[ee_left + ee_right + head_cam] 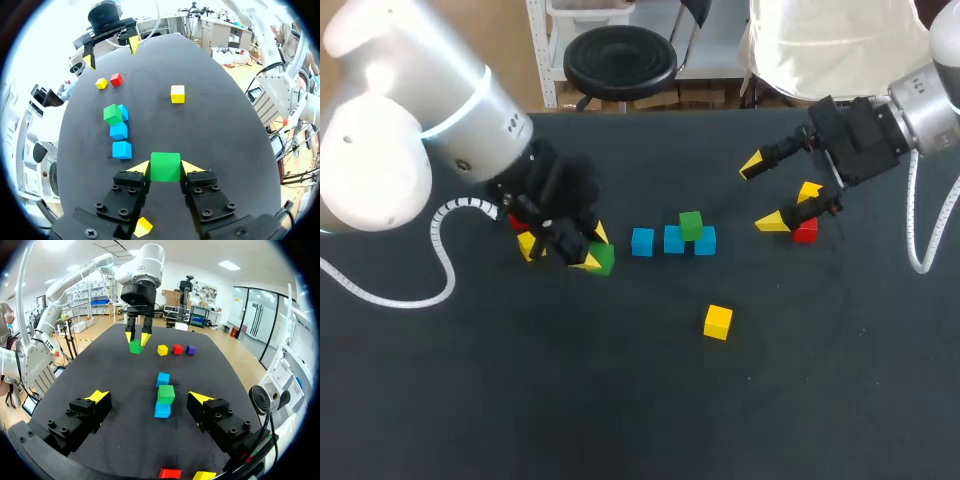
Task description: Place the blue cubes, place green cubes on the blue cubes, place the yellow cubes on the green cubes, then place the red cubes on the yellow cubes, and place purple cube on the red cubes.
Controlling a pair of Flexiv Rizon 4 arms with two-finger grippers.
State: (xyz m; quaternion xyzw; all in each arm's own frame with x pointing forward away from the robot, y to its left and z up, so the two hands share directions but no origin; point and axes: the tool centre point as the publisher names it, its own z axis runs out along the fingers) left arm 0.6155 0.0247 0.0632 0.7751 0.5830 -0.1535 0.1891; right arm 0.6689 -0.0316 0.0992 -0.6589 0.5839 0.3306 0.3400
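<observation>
Starting with the head view: left tool is clamped on a green cube. Right tool is spread wide, gripping nothing, with a red cube just beside one tip. Between the two tools the blue cubes sit in a row, a second green cube on top of them.

Left wrist view: green cube sits square between the fingers, both yellow tips flat on opposite faces. It's plain, uniform green, crisp edges, no markings I can see. Judging it light, rigid, not fragile, probably a bit slick. Opposite flat faces are the right hold — a corner grip would likely twist. Ahead of the tool, off to one side, lie the blue cubes.

Right wrist view: right tool fingers wide apart — second green cube ahead of them, untouched. Left tool is well ahead across the desk, green cube in its tips.
</observation>
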